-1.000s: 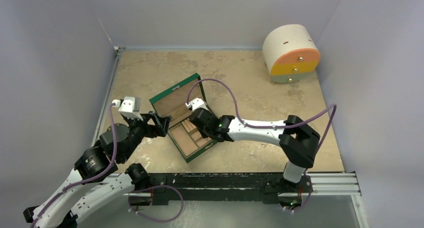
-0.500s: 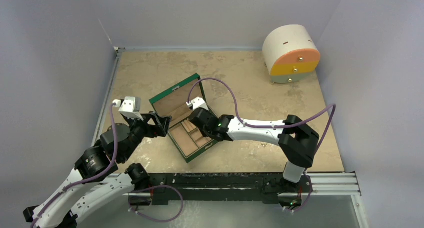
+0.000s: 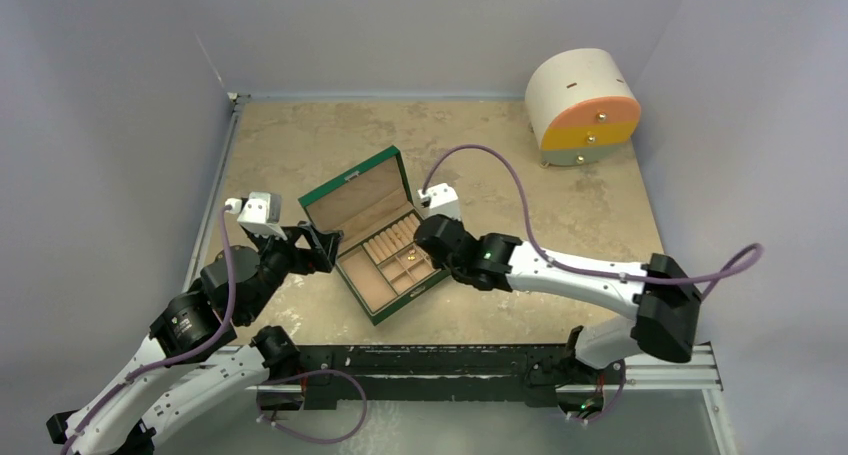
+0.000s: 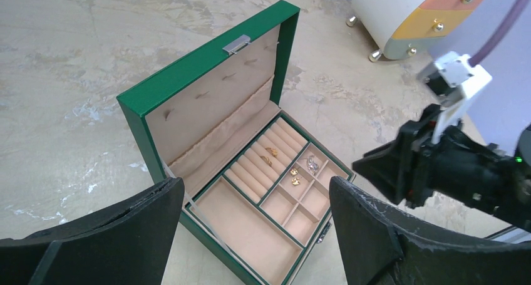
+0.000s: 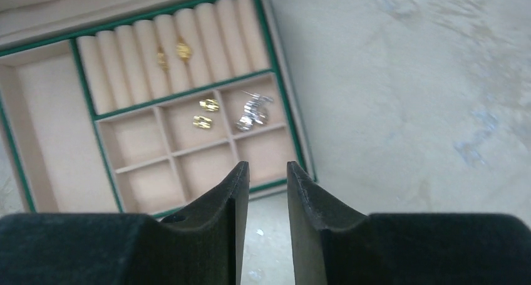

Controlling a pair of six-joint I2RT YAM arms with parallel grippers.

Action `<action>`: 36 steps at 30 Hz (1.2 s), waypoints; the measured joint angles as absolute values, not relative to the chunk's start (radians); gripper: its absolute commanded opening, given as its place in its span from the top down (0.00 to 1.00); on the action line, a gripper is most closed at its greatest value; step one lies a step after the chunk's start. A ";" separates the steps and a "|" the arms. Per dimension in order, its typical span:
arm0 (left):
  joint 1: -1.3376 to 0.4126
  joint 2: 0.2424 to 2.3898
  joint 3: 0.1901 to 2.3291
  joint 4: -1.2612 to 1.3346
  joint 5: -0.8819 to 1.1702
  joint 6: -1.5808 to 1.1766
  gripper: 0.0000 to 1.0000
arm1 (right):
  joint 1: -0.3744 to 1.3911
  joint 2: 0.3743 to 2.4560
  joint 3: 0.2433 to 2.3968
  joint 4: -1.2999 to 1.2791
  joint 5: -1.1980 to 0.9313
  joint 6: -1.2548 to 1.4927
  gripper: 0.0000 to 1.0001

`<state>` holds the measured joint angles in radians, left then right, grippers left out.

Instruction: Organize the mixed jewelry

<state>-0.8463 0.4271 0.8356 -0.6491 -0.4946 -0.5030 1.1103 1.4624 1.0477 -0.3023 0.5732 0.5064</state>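
Looking down from above, the green box (image 3: 352, 197) sits open on the table (image 3: 500, 165) between the two arms, its lid tipped back. The round drawer cabinet (image 3: 582, 103) stands well apart at the far right corner. The left gripper (image 3: 325, 247) hovers just beside the box's left side. The right gripper (image 3: 432, 247) hovers at its right side. From here the contents are only faint specks.

Left wrist view: the box's tan tray has one long compartment, a row of ring rolls and six small cells. Two gold rings (image 4: 269, 155) sit in the rolls. Two gold earrings (image 4: 293, 176) lie in one small cell, and the silver pieces (image 4: 311, 165) lie in the cell next to it, nearer the right arm. The other cells hold nothing. The left fingers stand wide apart, with nothing between them and clear of the box.

Right wrist view: the same pieces show from the opposite side, somewhat blurred. The right fingers are parted by a narrow gap, gripping nothing, above the box's near edge.
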 measured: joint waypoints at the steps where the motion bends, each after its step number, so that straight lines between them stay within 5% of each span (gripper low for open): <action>1: -0.846 0.427 0.836 -0.649 -0.495 -0.503 0.14 | 1.106 1.432 1.031 -0.319 0.588 0.527 0.67; 17: -0.846 0.430 0.836 -0.649 -0.494 -0.503 0.14 | 0.802 1.031 0.665 -0.610 0.562 0.894 0.62; 36: -0.846 0.446 0.836 -0.649 -0.494 -0.503 0.14 | 0.641 1.188 0.628 -0.698 0.505 1.179 0.69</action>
